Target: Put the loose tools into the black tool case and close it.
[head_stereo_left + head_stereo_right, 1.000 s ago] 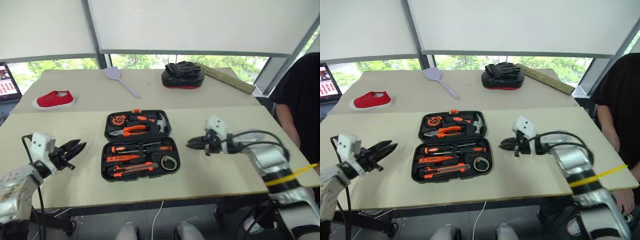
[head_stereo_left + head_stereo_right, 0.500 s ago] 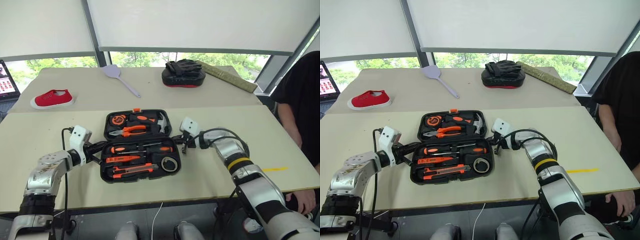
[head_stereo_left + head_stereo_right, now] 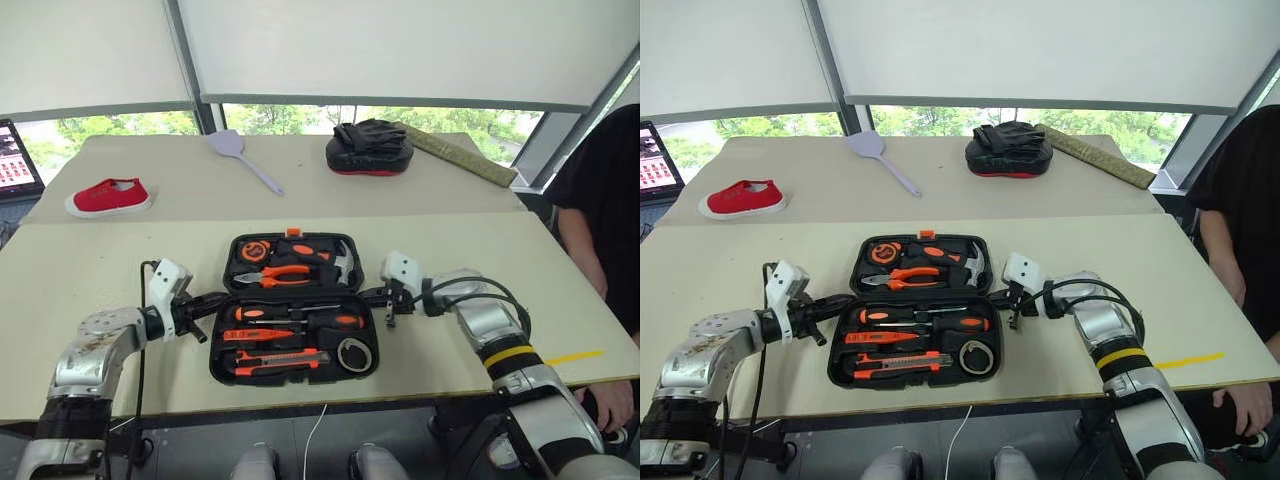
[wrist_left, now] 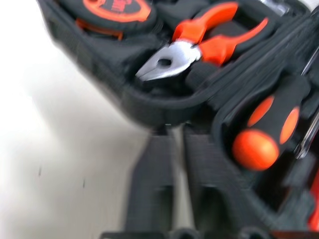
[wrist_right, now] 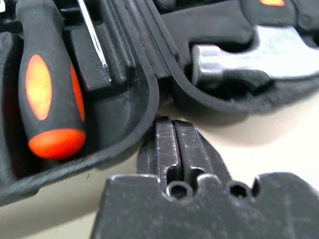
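the textured black plastic clamshell tool case (image 3: pixel 295 310) lies open mid-table, tools slotted. the left gripper (image 3: pixel 207 305), slightly parted, and the right gripper (image 3: pixel 378 296), nearly closed and empty, are set at its hinge ends. the case could be shoved instead of closed if the far half is missed.

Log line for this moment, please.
black tool case: open | left gripper: at left hinge end | right gripper: at right hinge end | closing: pending
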You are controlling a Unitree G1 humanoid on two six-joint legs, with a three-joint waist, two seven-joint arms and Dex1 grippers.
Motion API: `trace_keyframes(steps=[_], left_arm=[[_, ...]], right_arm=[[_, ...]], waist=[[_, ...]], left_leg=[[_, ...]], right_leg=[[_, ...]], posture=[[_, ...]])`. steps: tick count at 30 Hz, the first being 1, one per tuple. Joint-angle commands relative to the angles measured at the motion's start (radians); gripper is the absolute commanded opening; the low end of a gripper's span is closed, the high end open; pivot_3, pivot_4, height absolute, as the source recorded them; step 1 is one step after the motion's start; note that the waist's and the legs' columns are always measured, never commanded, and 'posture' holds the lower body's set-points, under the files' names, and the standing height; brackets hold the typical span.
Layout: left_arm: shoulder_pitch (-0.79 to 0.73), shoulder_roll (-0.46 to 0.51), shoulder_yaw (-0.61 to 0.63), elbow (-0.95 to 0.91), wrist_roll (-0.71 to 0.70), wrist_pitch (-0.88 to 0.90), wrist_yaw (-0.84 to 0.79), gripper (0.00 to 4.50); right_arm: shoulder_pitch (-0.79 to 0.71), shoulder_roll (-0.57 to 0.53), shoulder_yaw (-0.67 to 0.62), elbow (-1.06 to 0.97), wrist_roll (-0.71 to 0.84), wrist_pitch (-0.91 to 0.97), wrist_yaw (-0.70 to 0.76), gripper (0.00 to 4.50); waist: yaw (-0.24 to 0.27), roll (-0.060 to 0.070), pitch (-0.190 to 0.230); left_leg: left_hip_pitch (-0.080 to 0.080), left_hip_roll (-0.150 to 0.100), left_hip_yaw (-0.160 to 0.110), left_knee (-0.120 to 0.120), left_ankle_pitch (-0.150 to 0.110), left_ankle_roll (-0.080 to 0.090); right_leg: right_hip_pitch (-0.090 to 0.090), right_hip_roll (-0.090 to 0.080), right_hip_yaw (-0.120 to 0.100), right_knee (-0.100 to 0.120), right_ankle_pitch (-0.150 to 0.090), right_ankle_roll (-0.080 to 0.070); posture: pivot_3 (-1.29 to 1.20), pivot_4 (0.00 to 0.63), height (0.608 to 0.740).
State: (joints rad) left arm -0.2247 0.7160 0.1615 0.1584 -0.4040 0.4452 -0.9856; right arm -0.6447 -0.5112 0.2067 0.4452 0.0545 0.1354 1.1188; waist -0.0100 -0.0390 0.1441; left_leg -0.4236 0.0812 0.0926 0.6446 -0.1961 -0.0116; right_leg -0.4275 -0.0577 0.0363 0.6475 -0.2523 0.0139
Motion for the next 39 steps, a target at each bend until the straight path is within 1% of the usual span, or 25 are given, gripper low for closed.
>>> trace_keyframes(steps=[1, 2, 3, 4, 5, 6, 7, 8, 9, 11, 13, 16, 19, 23, 28, 31, 33, 34, 35, 39], left_arm=[[0.038, 0.088, 0.085, -0.043, -0.004, 0.086, 0.044, 2.12], [0.043, 0.106, 0.091, -0.045, 0.003, 0.108, 0.059, 2.43], [0.039, 0.123, 0.118, -0.058, -0.034, 0.161, 0.057, 2.94], [0.029, 0.137, 0.141, -0.069, -0.074, 0.212, 0.048, 3.22], [0.001, 0.156, 0.161, -0.082, -0.119, 0.3, 0.051, 3.59], [-0.049, 0.169, 0.17, -0.088, -0.169, 0.41, 0.058, 3.95], [-0.084, 0.177, 0.173, -0.093, -0.201, 0.486, 0.068, 4.33], [-0.12, 0.181, 0.173, -0.091, -0.232, 0.568, 0.078, 4.5], [-0.144, 0.183, 0.173, -0.089, -0.251, 0.622, 0.088, 4.5], [-0.243, 0.159, 0.112, -0.065, -0.233, 0.694, 0.137, 4.5], [-0.345, 0.106, 0.066, -0.003, -0.175, 0.72, 0.24, 4.5], [-0.406, 0.079, 0.018, 0.055, -0.129, 0.725, 0.283, 4.5], [-0.448, 0.066, -0.026, 0.111, -0.093, 0.71, 0.296, 4.5], [-0.491, 0.047, -0.039, 0.161, -0.077, 0.709, 0.302, 4.5], [-0.513, 0.038, -0.059, 0.196, -0.057, 0.696, 0.301, 4.5], [-0.519, 0.035, -0.058, 0.206, -0.051, 0.695, 0.301, 4.5], [-0.518, 0.035, -0.062, 0.21, -0.05, 0.697, 0.293, 3.98], [-0.516, 0.033, -0.064, 0.209, -0.054, 0.704, 0.288, 3.84], [-0.514, 0.03, -0.065, 0.208, -0.058, 0.708, 0.283, 3.37], [-0.501, 0.005, -0.052, 0.22, -0.082, 0.723, 0.259, 2.04]], right_arm=[[0.036, -0.103, -0.06, -0.129, 0.049, 0.112, 0.05, 1.79], [0.044, -0.117, -0.073, -0.154, 0.064, 0.142, 0.053, 2.12], [0.048, -0.138, -0.087, -0.197, 0.091, 0.21, 0.064, 2.59], [0.048, -0.154, -0.099, -0.238, 0.123, 0.287, 0.078, 2.85], [0.03, -0.16, -0.117, -0.283, 0.153, 0.413, 0.055, 3.18], [-0.017, -0.156, -0.117, -0.307, 0.142, 0.578, -0.007, 3.51], [-0.051, -0.152, -0.113, -0.323, 0.133, 0.696, -0.058, 3.84], [-0.078, -0.151, -0.101, -0.335, 0.13, 0.776, -0.083, 4.18], [-0.094, -0.151, -0.091, -0.345, 0.132, 0.825, -0.096, 4.48], [-0.174, -0.107, -0.085, -0.319, 0.186, 0.978, -0.104, 4.48], [-0.259, -0.052, -0.076, -0.228, 0.181, 1.075, -0.162, 4.48], [-0.313, -0.017, -0.055, -0.131, 0.157, 1.067, -0.208, 4.48], [-0.371, 0.037, -0.065, 0.004, 0.143, 1.03, -0.272, 4.48], [-0.43, 0.089, -0.086, 0.134, 0.147, 1.001, -0.319, 4.48], [-0.472, 0.135, -0.109, 0.241, 0.161, 0.978, -0.34, 4.48], [-0.483, 0.146, -0.106, 0.266, 0.157, 0.975, -0.34, 4.48], [-0.485, 0.15, -0.095, 0.283, 0.144, 0.982, -0.348, 4.5], [-0.483, 0.15, -0.089, 0.288, 0.137, 0.978, -0.351, 3.98], [-0.482, 0.15, -0.084, 0.292, 0.133, 0.978, -0.351, 3.75], [-0.479, 0.154, -0.086, 0.297, 0.138, 0.991, -0.351, 2.42]], waist=[[0.001, 0.0, 0.0], [0.0, 0.0, 0.0], [-0.002, 0.0, 0.0], [-0.002, 0.0, 0.0], [-0.004, 0.0, 0.0], [-0.005, -0.001, 0.001], [-0.007, -0.001, 0.001], [-0.007, -0.001, 0.002], [-0.007, -0.001, 0.002], [-0.005, -0.001, 0.002], [-0.005, -0.001, 0.002], [-0.004, -0.001, 0.001], [-0.005, -0.001, 0.002], [-0.005, -0.001, 0.002], [-0.006, -0.001, 0.002], [-0.006, -0.001, 0.002], [-0.007, -0.001, 0.002], [-0.007, -0.001, 0.002], [-0.007, -0.001, 0.002], [-0.007, -0.001, 0.002]], left_leg=[[0.0, 0.0, 0.0, 0.0, 0.0, 0.0], [0.0, 0.0, 0.0, 0.0, 0.0, 0.0], [0.001, 0.0, 0.0, 0.0, 0.0, 0.0], [0.001, 0.0, 0.0, 0.0, 0.0, 0.0], [0.001, 0.0, 0.0, 0.0, 0.0, 0.0], [0.002, 0.0, 0.0, 0.0, 0.0, 0.0], [0.002, 0.001, -0.001, 0.0, 0.001, -0.001], [0.002, 0.001, -0.001, 0.001, 0.001, -0.001], [0.001, 0.001, -0.001, 0.001, 0.003, -0.002], [0.002, 0.001, -0.001, 0.001, 0.004, -0.002], [0.003, 0.0, -0.001, 0.001, 0.004, -0.002], [0.002, 0.0, -0.003, 0.001, 0.004, -0.002], [-0.002, -0.001, -0.002, 0.001, 0.003, -0.001], [-0.013, -0.002, -0.003, 0.0, 0.003, -0.001], [-0.014, -0.002, -0.003, 0.001, 0.003, -0.001], [-0.014, -0.002, -0.003, 0.001, 0.004, -0.001], [-0.014, -0.002, -0.003, 0.001, 0.004, -0.001], [-0.014, -0.002, -0.004, 0.001, 0.004, -0.001], [-0.014, -0.002, -0.004, 0.002, 0.004, -0.002], [-0.012, -0.002, -0.004, 0.003, 0.004, -0.002]], right_leg=[[0.0, 0.0, 0.0, 0.0, 0.0, 0.0], [0.0, 0.0, 0.0, 0.0, 0.0, 0.0], [0.0, 0.0, 0.0, 0.0, 0.0, 0.0], [0.0, 0.0, 0.0, 0.0, 0.0, 0.0], [0.0, 0.0, 0.0, 0.001, 0.0, 0.0], [0.001, 0.0, 0.0, 0.001, 0.0, 0.0], [0.001, 0.001, 0.0, 0.001, 0.0, 0.0], [0.0, 0.001, 0.0, 0.003, 0.0, -0.001], [-0.001, 0.001, 0.0, 0.002, 0.001, -0.001], [0.0, 0.001, 0.0, 0.002, 0.001, -0.001], [0.001, 0.001, 0.0, 0.002, 0.001, -0.001], [0.001, 0.002, 0.0, 0.002, 0.001, -0.001], [-0.002, 0.001, 0.0, 0.001, 0.001, -0.001], [-0.014, 0.001, 0.001, 0.003, 0.001, 0.0], [-0.014, 0.0, 0.0, 0.002, 0.001, 0.0], [-0.013, 0.0, 0.0, 0.003, 0.002, 0.0], [-0.013, 0.0, 0.0, 0.004, 0.002, 0.0], [-0.013, 0.0, 0.0, 0.005, 0.002, 0.0], [-0.014, 0.0, 0.0, 0.006, 0.002, 0.0], [-0.013, 0.0, 0.001, 0.009, 0.002, 0.0]], posture=[[0.0, 0.15, 0.74], [0.0, 0.15, 0.74], [0.0, 0.15, 0.74], [0.0, 0.15, 0.74], [0.0, 0.15, 0.74], [0.0, 0.15, 0.74], [0.0, 0.15, 0.74], [0.0, 0.15, 0.74], [0.0, 0.15, 0.74], [0.0, 0.15, 0.74], [0.0, 0.15, 0.74], [0.0, 0.15, 0.74], [0.0, 0.15, 0.74], [0.0, 0.15, 0.74], [0.0, 0.15, 0.74], [0.0, 0.15, 0.74], [0.0, 0.15, 0.74], [0.0, 0.15, 0.74], [0.0, 0.15, 0.74], [0.0, 0.15, 0.74]])
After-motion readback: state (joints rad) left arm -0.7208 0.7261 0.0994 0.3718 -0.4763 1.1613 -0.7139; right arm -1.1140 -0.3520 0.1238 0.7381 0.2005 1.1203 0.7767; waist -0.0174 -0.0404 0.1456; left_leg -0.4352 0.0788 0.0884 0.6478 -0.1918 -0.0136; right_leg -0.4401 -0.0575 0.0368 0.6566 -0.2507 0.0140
